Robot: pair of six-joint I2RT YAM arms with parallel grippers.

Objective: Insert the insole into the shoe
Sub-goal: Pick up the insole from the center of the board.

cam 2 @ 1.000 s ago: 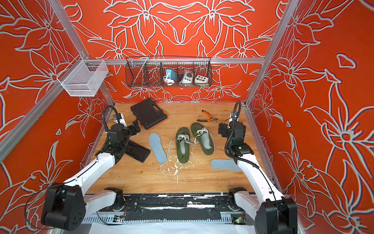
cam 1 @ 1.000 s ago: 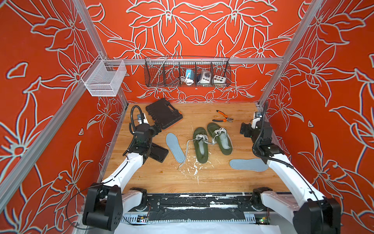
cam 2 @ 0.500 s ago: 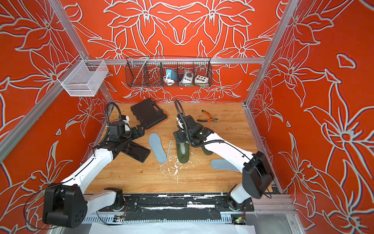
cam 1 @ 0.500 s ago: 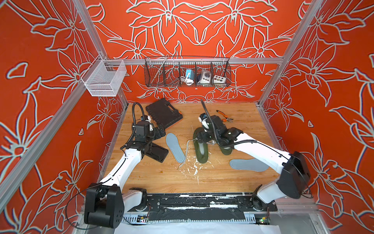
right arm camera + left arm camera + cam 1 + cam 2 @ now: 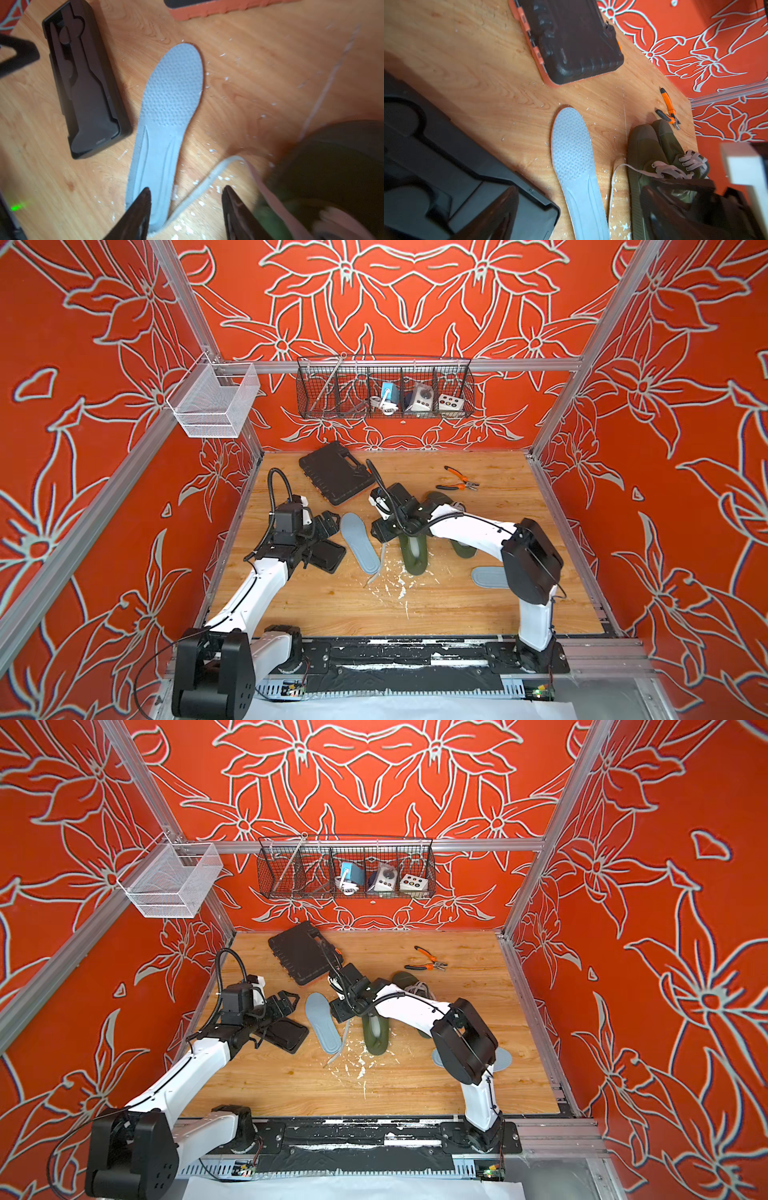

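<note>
Orange walls (image 5: 104,364) with white flower outlines close three sides; the floor of the cell is a plank-wood table (image 5: 415,605).

Top views, same layout in both:
- Grey insole (image 5: 359,543) lies flat on the wood left of centre, toe end far, heel near.
- Green shoe (image 5: 413,558) sits just right of it, heel near, front part hidden under the right arm. The insole lies beside the shoe, not in it.
- Loose white lace (image 5: 374,574) trails from the shoe past the insole's heel.
- Second shoe (image 5: 464,549) is right of the first, mostly behind the arm.
- Second insole (image 5: 486,576) lies near right, partly behind the elbow.
- Black tray (image 5: 330,558) is left of the insole, black case (image 5: 336,477) far left, pliers (image 5: 457,483) far right.
- Right gripper (image 5: 381,533) reaches across and hangs between insole and shoe. Its gap is not readable from above.
- Left gripper (image 5: 329,522) is over the tray's far end, just beside the insole, spread, with nothing in it.

Left wrist view:
- Dark fingers (image 5: 500,212) stand wide apart and empty.
- The insole (image 5: 575,166) shows in the gap, with the tray (image 5: 446,166) on one side and the two shoes (image 5: 645,149) pressed together on the other.
- The pliers (image 5: 667,108) lie beyond the shoes.

Right wrist view:
- Fingers (image 5: 139,212) stand partway apart with a clear gap, nothing clamped.
- One tip sits over the heel of the insole (image 5: 170,104), and the lace (image 5: 207,180) crosses the gap.
- The shoe (image 5: 332,166) is a blur beside the other finger.
- Whether a tip touches the insole, cannot tell.
</note>
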